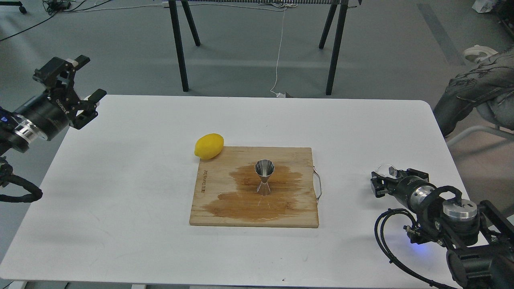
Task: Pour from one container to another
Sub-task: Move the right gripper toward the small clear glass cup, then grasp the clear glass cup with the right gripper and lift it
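Observation:
The tiny clear glass cup [386, 170] is near the table's right edge, right at the fingertips of my right gripper [391, 178]. The dark fingers partly cover it, so I cannot make out whether they press on it. The steel jigger [264, 176] stands upright in the middle of the wooden cutting board [297, 216], on a dark wet stain. My left gripper [90, 77] hangs open over the table's far left corner, holding nothing.
A yellow lemon [209, 145] lies against the board's far left corner. The board has a metal handle [318, 185] on its right side. A person's leg and a chair [478, 96] are beyond the table's right end.

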